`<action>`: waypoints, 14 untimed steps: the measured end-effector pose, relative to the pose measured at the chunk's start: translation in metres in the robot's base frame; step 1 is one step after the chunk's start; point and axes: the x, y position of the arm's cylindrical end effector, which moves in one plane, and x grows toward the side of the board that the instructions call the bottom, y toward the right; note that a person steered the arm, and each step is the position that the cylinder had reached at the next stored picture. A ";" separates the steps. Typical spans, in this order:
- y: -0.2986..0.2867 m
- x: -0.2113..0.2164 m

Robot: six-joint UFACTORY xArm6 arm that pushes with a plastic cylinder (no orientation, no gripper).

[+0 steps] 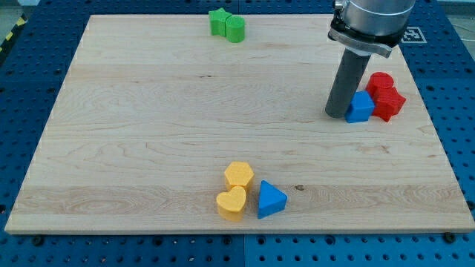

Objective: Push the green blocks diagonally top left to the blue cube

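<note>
My tip (336,116), the lower end of the straight dark rod, sits on the wooden board (148,148) at the view's right. No gripper on this rig, so nothing released, clenched or grasped: the rod just stands upright on the surface.

Just to the view's right of the tip, touching or nearly touching it: a small blue block (361,108). It looks like a cube seen edge-on, but I can't confirm the shape from this angle. Directly to the right of that, touching it: two red blocks, a rounder upper one (381,83) and a star-like lower one (390,104), packed together.

Green blocks are well apart from the tip, at the view's top edge a bit left of centre. Two pieces pressed side by side: a bright green star-shaped block (218,21) on the left and a bright green cylinder-like block (235,29) on the right, both matte and solid-coloured.

At the view's bottom, centre: a yellow hexagonal block (239,175) above a yellow heart-shaped block (231,202), touching. A blue triangular block (271,199) sits just right of the heart.

The board rests on a blue perforated table (30,89).
</note>
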 end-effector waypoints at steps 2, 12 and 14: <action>-0.086 -0.053; -0.194 -0.247; -0.195 -0.247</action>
